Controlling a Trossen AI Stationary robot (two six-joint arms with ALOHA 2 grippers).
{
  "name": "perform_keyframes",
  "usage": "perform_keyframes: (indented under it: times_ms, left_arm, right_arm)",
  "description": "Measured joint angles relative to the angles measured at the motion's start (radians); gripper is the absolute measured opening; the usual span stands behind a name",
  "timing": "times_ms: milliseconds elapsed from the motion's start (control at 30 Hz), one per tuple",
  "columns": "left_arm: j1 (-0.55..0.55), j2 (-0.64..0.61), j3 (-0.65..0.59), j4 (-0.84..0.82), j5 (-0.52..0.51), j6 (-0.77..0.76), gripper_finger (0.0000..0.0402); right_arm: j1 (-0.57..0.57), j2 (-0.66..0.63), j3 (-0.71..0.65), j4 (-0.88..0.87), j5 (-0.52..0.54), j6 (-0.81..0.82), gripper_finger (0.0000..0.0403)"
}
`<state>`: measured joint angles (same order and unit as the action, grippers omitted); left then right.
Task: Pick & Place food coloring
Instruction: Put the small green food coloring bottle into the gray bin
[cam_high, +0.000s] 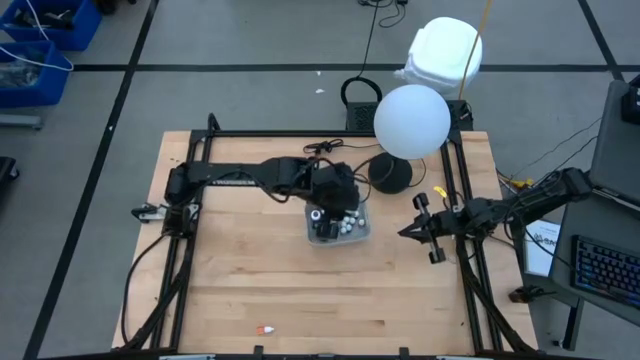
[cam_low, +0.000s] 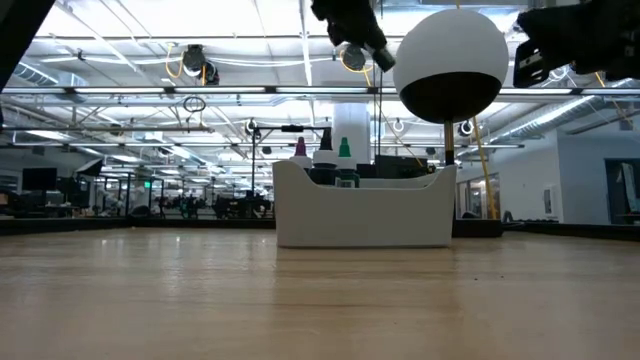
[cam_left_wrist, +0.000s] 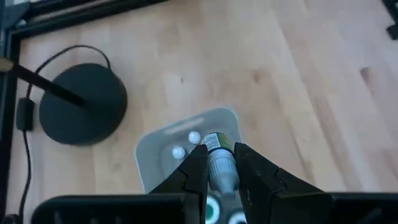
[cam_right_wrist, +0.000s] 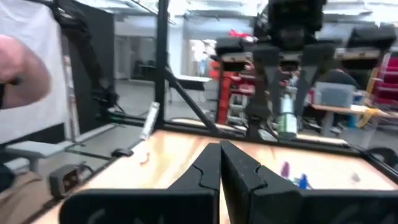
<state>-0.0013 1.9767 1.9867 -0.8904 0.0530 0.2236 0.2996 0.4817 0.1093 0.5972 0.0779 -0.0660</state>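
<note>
Left wrist view: left gripper (cam_left_wrist: 219, 171) clamped on one food coloring bottle (cam_left_wrist: 219, 160) above tray (cam_left_wrist: 152, 146); placing pending; right gripper (cam_right_wrist: 220, 163) closed, empty.

High cam: straight down, far up, takes in whole table (cam_high: 250, 290) w/ both arms. Low cam: at tabletop level, looks flat across the wood into the room, close to the tray (cam_low: 362, 215). Left wrist cam: points down past its own fingers (cam_left_wrist: 189, 174), tray near below. Right wrist cam: faces across the table toward the other arm, blurry, prob. mid-range. Tray shows in high, low & left wrist views.
</note>
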Motion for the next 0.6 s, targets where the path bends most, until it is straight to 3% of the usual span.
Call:
perform_keyframes:
  times_ms: [467, 600]
  left_arm:
    - [0.072, 0.135, -0.001, -0.051, -0.056, 0.069, 0.0063]
    - [0.063, 0.165, -0.001, -0.046, -0.055, 0.070, 0.0063]
  right_arm:
    - [0.000, 0.103, 0.002, 0.004, 0.276, -0.035, 0.0000]
    - [-0.001, 0.103, 0.002, 0.001, 0.288, -0.052, 0.0000]
